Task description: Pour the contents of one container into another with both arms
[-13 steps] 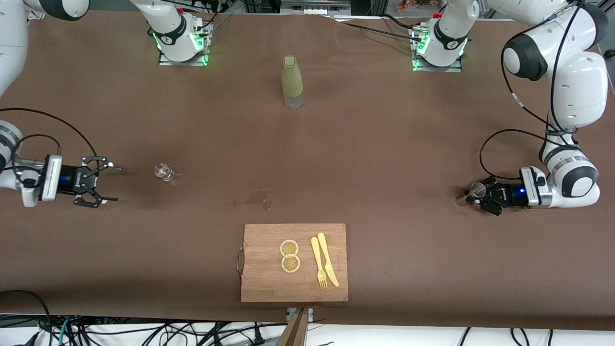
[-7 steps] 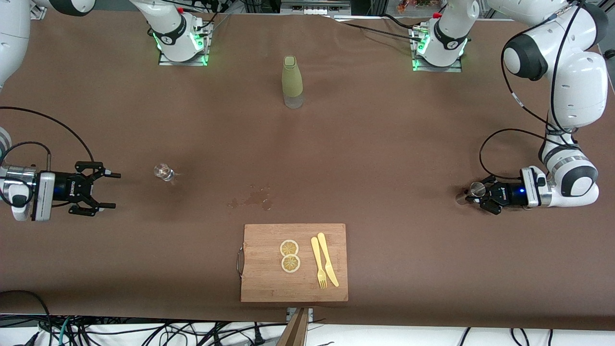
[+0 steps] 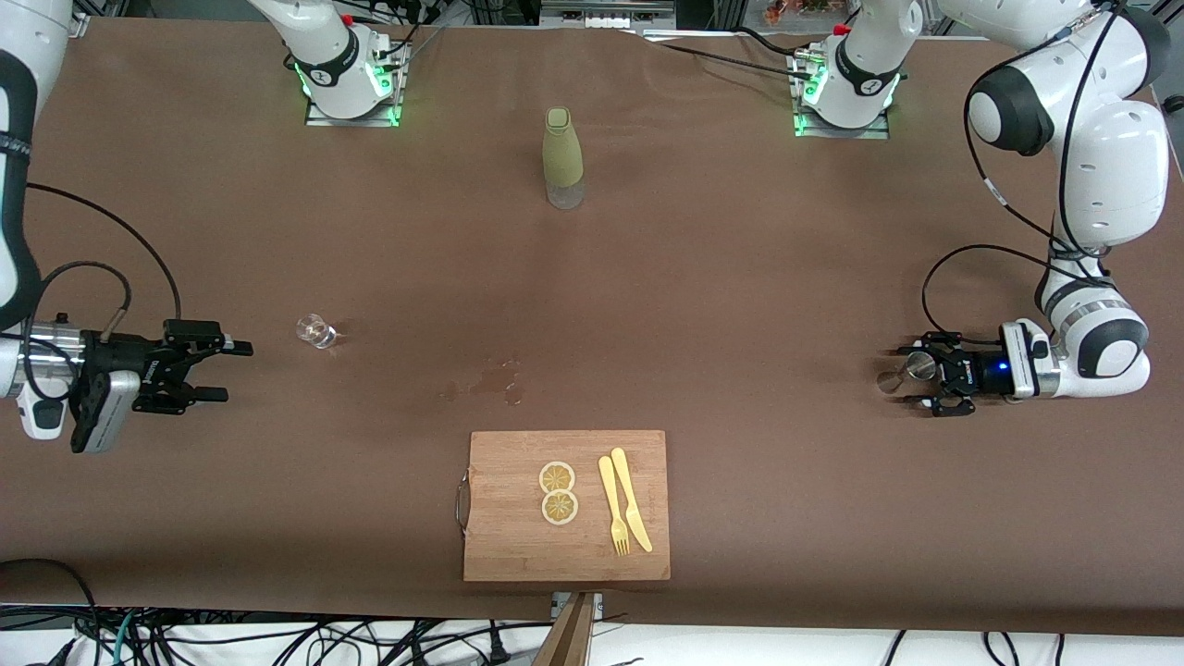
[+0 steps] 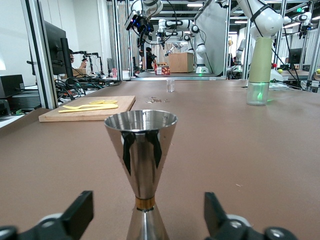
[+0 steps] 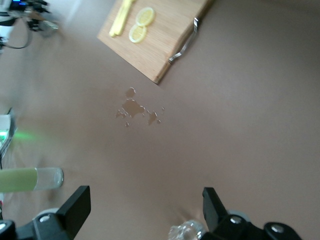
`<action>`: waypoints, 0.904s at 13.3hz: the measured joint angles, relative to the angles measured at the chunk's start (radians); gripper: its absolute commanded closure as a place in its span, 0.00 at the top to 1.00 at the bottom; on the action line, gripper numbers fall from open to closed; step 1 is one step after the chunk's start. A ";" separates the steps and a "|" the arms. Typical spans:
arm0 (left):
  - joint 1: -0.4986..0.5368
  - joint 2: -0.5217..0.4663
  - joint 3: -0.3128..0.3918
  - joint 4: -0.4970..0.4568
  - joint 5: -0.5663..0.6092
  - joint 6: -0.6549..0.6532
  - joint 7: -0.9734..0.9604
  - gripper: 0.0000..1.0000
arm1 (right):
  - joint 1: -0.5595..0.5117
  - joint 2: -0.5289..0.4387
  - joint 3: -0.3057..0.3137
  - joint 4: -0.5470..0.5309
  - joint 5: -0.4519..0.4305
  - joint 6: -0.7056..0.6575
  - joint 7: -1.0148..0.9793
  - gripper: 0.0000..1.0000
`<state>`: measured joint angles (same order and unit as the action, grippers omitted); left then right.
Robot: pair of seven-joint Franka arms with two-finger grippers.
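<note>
The steel jigger point(image 3: 911, 368) stands upright on the table at the left arm's end. My left gripper point(image 3: 911, 376) is open around it, a finger on each side and neither touching it. In the left wrist view the jigger point(image 4: 141, 150) fills the gap of the left gripper point(image 4: 148, 215). The clear glass cup point(image 3: 316, 331) stands toward the right arm's end. My right gripper point(image 3: 236, 372) is open, high over the table a short way from the cup. In the right wrist view the cup point(image 5: 187, 232) shows just inside one finger of the right gripper point(image 5: 145, 210).
An olive-green bottle point(image 3: 562, 157) stands mid-table near the bases. A wooden cutting board point(image 3: 499, 546) with lemon slices point(image 3: 558, 492), a yellow knife and a fork point(image 3: 625, 501) lies near the front edge. A small wet patch point(image 3: 486, 381) marks the cloth beside it.
The left gripper has opened, and the jigger now stands free between its fingers. The right wrist has rolled and its gripper has risen, pointing at the cup.
</note>
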<state>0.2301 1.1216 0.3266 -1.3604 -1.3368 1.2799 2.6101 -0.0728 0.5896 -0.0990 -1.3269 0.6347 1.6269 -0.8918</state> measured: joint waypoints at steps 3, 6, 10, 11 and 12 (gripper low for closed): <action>0.006 -0.027 0.015 0.010 0.061 0.038 -0.001 1.00 | 0.008 -0.037 0.073 0.000 -0.120 0.013 0.246 1.00; 0.037 -0.147 0.020 0.024 0.214 0.141 -0.060 1.00 | 0.024 -0.080 0.086 -0.006 -0.187 -0.002 0.436 1.00; 0.057 -0.348 0.020 0.027 0.417 0.279 -0.138 1.00 | 0.028 -0.147 0.096 -0.009 -0.289 -0.077 0.660 1.00; 0.054 -0.397 0.016 0.024 0.473 0.309 -0.179 1.00 | 0.031 -0.169 0.102 -0.009 -0.316 -0.097 0.718 1.00; 0.048 -0.444 0.010 0.021 0.520 0.326 -0.228 1.00 | 0.034 -0.193 0.108 -0.009 -0.347 -0.119 0.759 1.00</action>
<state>0.2777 0.6774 0.3371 -1.3397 -0.8169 1.6063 2.3822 -0.0389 0.3963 0.0091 -1.3362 0.2877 1.5077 -0.1325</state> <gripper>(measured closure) 0.000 0.000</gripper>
